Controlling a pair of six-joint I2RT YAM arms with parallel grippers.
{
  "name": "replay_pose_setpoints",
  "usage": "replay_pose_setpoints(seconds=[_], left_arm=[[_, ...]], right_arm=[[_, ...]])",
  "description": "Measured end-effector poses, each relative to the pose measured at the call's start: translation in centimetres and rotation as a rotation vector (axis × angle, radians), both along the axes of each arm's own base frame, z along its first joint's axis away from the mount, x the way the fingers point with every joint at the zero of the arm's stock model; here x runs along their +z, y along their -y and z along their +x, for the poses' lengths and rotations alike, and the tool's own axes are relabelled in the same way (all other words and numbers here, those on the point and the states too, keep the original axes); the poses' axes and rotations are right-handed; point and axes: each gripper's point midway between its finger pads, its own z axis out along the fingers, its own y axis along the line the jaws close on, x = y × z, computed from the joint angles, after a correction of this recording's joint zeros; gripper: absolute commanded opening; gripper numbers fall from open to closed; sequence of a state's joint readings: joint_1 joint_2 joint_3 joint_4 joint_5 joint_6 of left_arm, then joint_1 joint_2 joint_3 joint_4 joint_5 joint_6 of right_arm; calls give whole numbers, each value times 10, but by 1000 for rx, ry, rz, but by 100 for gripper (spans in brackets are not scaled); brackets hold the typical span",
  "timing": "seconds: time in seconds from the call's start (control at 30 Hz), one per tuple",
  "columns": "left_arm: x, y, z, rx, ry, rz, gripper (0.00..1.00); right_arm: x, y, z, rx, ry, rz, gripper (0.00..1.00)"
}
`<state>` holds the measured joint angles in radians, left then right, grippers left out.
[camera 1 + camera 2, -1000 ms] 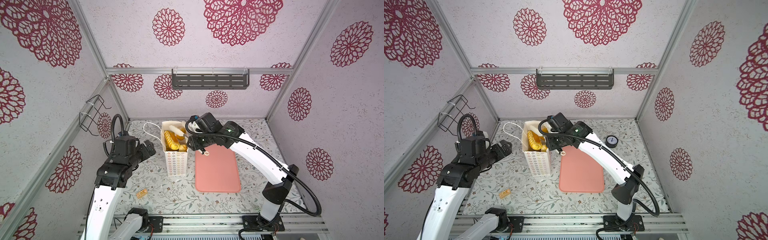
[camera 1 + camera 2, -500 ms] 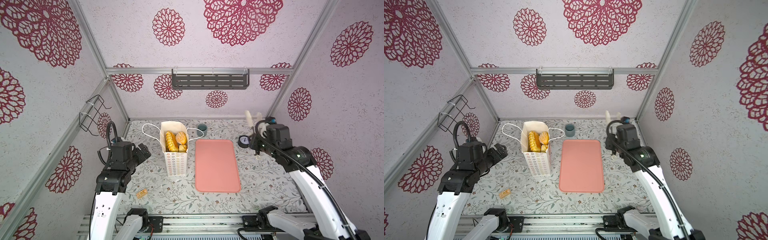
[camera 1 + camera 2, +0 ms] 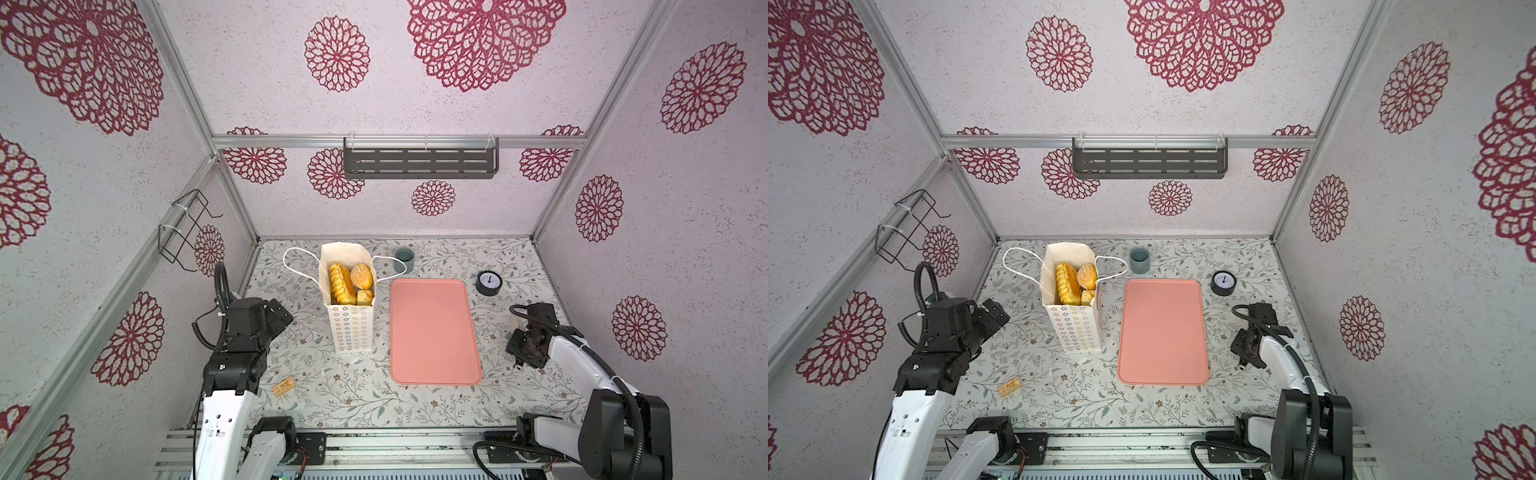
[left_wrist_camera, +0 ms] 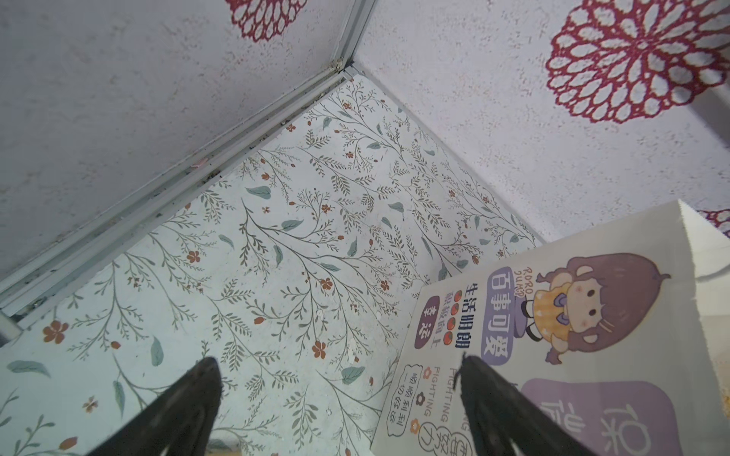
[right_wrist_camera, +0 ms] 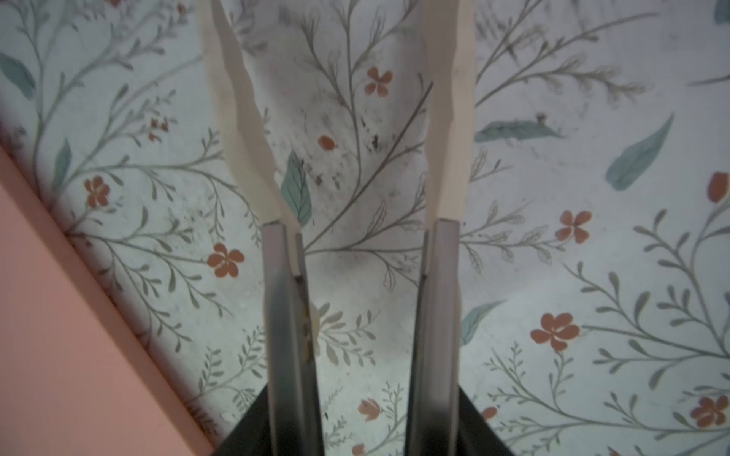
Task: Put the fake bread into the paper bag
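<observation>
The paper bag (image 3: 351, 328) stands upright at the back left of the table in both top views, its mouth open and its cord handles splayed. Fake bread (image 3: 344, 283) fills it: a ridged loaf, a round bun and a small piece show at the top (image 3: 1073, 282). My left gripper (image 3: 286, 318) hovers open, left of the bag. In the left wrist view its black fingers (image 4: 197, 395) frame bare table and the bag's picture side (image 4: 572, 316). My right gripper (image 3: 515, 345) sits low, right of the tray, open and empty (image 5: 335, 39).
A pink tray (image 3: 434, 328) lies right of the bag, its corner showing in the right wrist view (image 5: 59, 335). A teal cup (image 3: 404, 259) and a small black clock (image 3: 489, 282) stand at the back. A tan cork-like piece (image 3: 284, 386) lies front left.
The right arm has drawn back from over the bag's mouth to the right of the tray and come down low, its jaws spreading. The left arm has eased back slightly.
</observation>
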<state>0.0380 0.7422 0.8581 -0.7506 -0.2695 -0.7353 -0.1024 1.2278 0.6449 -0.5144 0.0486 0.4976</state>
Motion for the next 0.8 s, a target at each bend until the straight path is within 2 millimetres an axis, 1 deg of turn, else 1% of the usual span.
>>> replay_pose_setpoints(seconds=[0.07, 0.13, 0.23, 0.33, 0.43, 0.53, 0.67, 0.8], left_arm=[[-3, -3, 0, 13, 25, 10, 97], [-8, -2, -1, 9, 41, 15, 97], [-11, -1, 0, -5, 83, 20, 97], [-6, -1, 4, -14, 130, 33, 97], [0, -2, 8, -17, 162, 51, 97], [7, -4, 11, -9, 191, 68, 97], [11, -7, 15, -3, 220, 97, 97], [14, -11, 17, 1, 248, 143, 97]], right_arm=[[-2, 8, 6, -31, 15, -1, 69], [-6, 16, 8, -62, 14, 0, 75], [-9, 26, 8, -105, 10, 4, 82], [-8, 34, 8, -137, 20, 4, 88], [-3, 37, 8, -152, 38, 3, 93], [9, 39, 10, -156, 75, -6, 96], [37, 42, 18, -162, 161, -26, 99], [68, 49, 23, -178, 257, -66, 99]])
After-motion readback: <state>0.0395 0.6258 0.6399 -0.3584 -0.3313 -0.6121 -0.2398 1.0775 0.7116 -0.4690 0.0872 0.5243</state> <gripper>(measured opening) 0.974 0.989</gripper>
